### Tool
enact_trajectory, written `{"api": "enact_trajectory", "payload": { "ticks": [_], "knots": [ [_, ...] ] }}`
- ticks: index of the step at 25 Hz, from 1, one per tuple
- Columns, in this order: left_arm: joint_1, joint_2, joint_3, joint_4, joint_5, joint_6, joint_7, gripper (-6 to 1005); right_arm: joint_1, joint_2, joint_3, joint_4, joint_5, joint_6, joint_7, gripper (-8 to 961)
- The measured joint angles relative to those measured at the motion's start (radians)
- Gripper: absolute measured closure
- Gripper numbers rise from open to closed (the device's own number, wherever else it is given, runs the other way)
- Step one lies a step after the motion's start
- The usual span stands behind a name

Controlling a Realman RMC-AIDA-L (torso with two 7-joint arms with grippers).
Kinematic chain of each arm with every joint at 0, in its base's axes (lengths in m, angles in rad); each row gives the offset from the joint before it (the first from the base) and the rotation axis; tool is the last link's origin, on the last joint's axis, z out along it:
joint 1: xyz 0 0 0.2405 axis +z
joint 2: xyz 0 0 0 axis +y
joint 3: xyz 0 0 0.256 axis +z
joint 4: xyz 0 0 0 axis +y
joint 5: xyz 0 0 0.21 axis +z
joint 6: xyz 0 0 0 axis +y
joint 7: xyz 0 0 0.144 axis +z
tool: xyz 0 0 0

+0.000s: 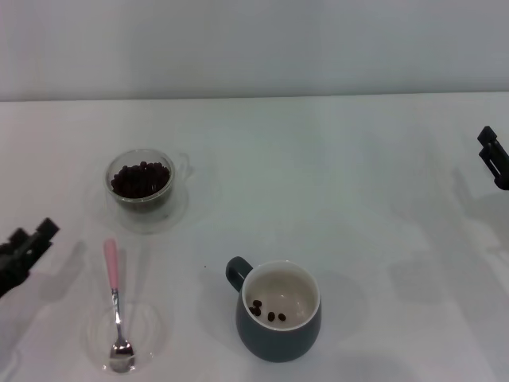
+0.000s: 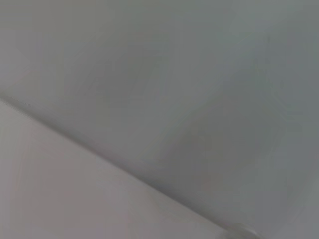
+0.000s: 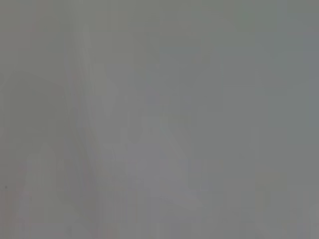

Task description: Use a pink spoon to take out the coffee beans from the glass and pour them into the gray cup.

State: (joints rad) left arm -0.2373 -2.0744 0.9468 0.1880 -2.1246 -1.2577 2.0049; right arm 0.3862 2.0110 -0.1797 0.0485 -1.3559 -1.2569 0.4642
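Observation:
The pink spoon [image 1: 116,310] lies on the table at the front left, its silver bowl resting in a flat clear dish [image 1: 127,334]. The glass [image 1: 141,181] stands behind it, full of dark coffee beans [image 1: 141,177]. The gray cup [image 1: 277,310] stands front centre with its handle to the left; four beans [image 1: 267,311] lie inside. My left gripper [image 1: 28,243] is at the left edge, left of the spoon and apart from it. My right gripper [image 1: 493,157] is at the far right edge, away from everything. Both wrist views show only blank surface.
The white table [image 1: 358,207] runs back to a pale wall. A clear saucer [image 1: 151,215] lies under the glass.

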Motion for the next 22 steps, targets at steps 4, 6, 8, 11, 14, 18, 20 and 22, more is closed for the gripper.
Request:
{"api": "enact_trajectory", "payload": {
  "ticks": [4,6,8,11,14,18,20,22],
  "knots": [
    [0.022,0.001,-0.086,0.002,-0.001,-0.005,0.152,266,-0.003,0.001,0.000,0.000,0.000,0.000,0.000,332],
    [0.033,0.001,-0.125,0.004,-0.002,-0.020,0.231,191,-0.007,0.002,0.000,0.001,0.000,-0.002,0.000,332],
    [0.044,-0.001,-0.186,0.005,-0.004,-0.041,0.354,149,-0.009,0.002,0.000,0.001,0.000,-0.004,0.001,332],
    [0.051,-0.006,-0.241,-0.010,-0.027,-0.051,0.516,136,-0.010,0.002,0.000,0.001,0.017,-0.001,-0.001,332],
    [0.040,-0.007,-0.254,-0.042,-0.073,-0.044,0.617,123,-0.016,0.002,0.000,0.002,0.026,0.000,-0.007,332],
    [0.022,-0.007,-0.255,-0.080,-0.100,-0.042,0.683,119,-0.021,0.002,0.000,0.001,0.026,0.000,-0.008,332],
    [0.010,-0.008,-0.256,-0.101,-0.101,-0.041,0.700,119,-0.028,0.002,0.000,0.001,0.027,-0.003,-0.009,332],
    [0.001,-0.008,-0.258,-0.120,-0.103,-0.041,0.708,119,-0.037,0.001,0.000,-0.001,0.027,-0.009,-0.009,332]
  ]
}}
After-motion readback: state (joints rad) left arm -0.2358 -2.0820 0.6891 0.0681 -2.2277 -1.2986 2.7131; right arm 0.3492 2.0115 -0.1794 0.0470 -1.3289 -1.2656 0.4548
